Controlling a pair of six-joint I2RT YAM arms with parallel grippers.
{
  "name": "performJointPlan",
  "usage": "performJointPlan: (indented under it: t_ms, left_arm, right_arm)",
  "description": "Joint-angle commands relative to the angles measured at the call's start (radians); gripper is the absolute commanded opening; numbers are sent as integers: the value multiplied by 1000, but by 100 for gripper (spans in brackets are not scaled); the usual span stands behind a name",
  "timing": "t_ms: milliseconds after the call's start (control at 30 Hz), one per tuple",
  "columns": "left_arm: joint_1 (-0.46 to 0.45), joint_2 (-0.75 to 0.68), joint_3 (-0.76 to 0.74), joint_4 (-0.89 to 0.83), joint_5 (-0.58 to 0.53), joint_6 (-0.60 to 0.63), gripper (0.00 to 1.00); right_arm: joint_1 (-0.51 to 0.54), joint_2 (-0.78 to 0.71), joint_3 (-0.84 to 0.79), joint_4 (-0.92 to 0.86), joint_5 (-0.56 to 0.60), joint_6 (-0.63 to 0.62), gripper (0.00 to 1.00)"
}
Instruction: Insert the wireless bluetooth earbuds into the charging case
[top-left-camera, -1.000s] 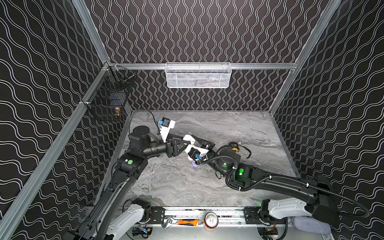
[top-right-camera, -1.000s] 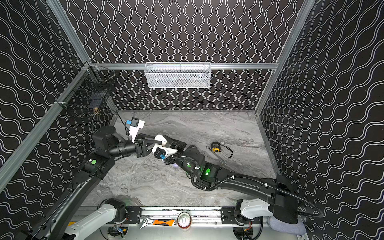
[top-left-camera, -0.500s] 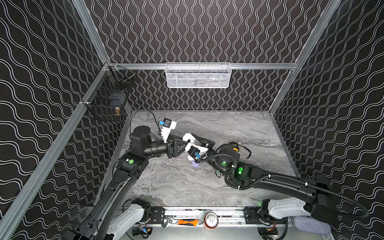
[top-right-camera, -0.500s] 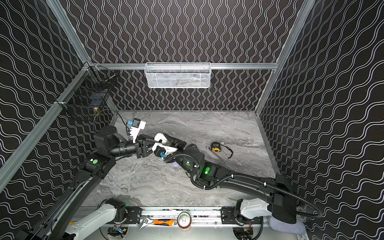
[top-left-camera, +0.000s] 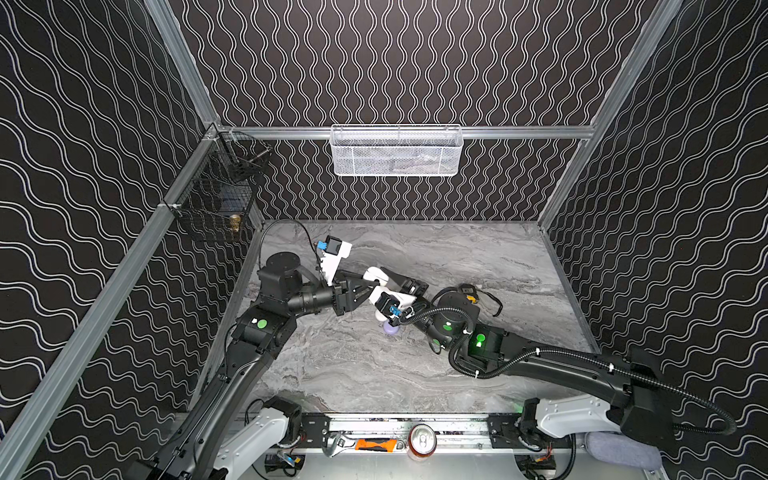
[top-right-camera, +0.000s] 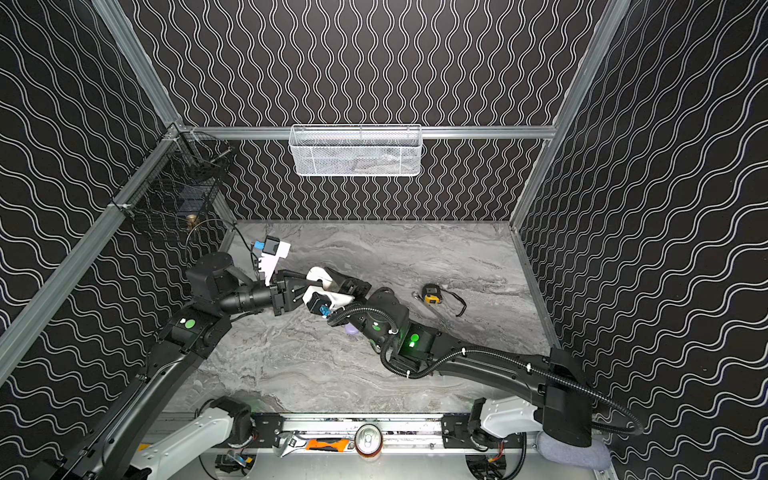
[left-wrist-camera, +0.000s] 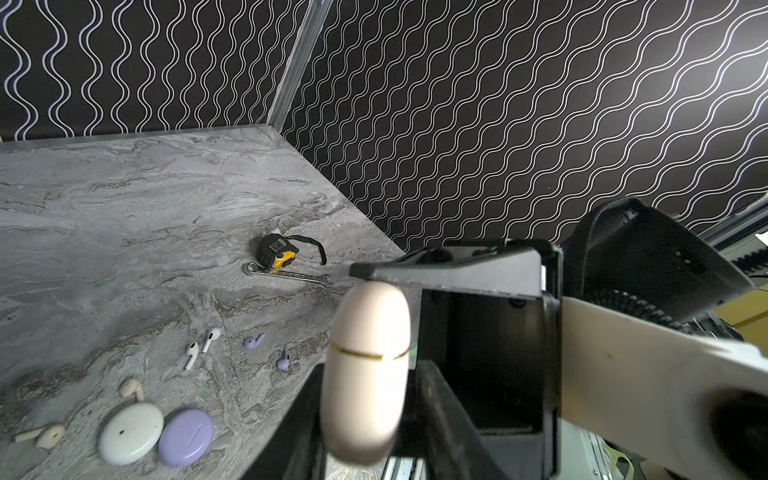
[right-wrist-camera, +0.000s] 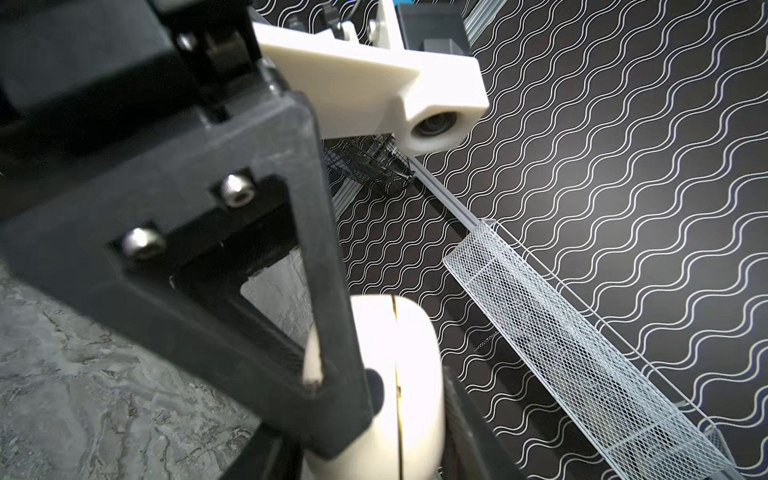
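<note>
Tools: left tool (top-left-camera: 373, 286) and right tool (top-left-camera: 385, 277) meet at a cream charging case (top-left-camera: 372, 274).
On worktop (top-left-camera: 415, 374): lilac case (top-left-camera: 391, 329), black-and-yellow tape measure (top-left-camera: 467, 289).
On rear wall (top-left-camera: 415, 62): white mesh basket (top-left-camera: 395, 151).

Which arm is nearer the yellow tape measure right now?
Right. The right arm passes just beside the tape measure; the left arm stops farther left, at the cream case.

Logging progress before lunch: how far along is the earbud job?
Done: nothing seated; the white earbuds, lilac earbuds and cream earbuds lie loose on the table. In hand: the right gripper holds the closed cream case in the air, the left gripper is closing on it. Remaining: open it, seat earbuds; the white case and lilac case lie shut too.
</note>
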Motion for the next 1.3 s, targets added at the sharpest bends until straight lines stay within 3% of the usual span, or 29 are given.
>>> performJointPlan:
  t_ms: [0,233,433,533,567,600,700,767,933,967,1033,1100,1167,1267]
  left_arm:
    - [-3,-4,5,41,28,-8,38]
    - [-2,-7,8,52,34,-15,29]
    - [-2,-8,-1,73,35,-20,29]
    - [-3,-4,-23,127,43,-36,23]
    - [-3,-4,-33,143,38,-34,19]
    - [-2,-6,-44,154,23,-28,16]
    - [-2,-11,-92,232,-69,-27,7]
    - [-4,-8,-130,317,-98,-31,0]
    - [-15,5,-197,434,-200,45,0]
    - [-18,13,-222,486,-178,50,0]
    - [-27,25,-302,680,-141,48,0]
    - [-32,35,-378,810,-174,43,0]
    - [-69,72,-473,1013,-165,68,0]
    - [-135,131,-553,1183,-196,124,0]
  right_arm:
    - [1,1,5,16,-38,3,34]
    - [2,-10,-2,14,-46,9,35]
    - [1,-25,-18,6,-63,17,40]
    - [2,-41,-32,11,-69,22,55]
    - [1,-54,-43,14,-69,27,66]
    - [0,-72,-61,25,-69,38,83]
    - [2,-149,-130,47,-80,76,94]
    - [0,-216,-176,48,-95,127,100]
    - [1,-380,-252,58,-119,308,100]
    - [0,-411,-257,54,-110,371,100]
    - [1,-461,-257,12,-93,477,100]
    - [1,-508,-257,-48,-110,561,100]
    - [0,-550,-264,-87,-74,651,100]
    - [1,-599,-264,-173,-53,756,100]
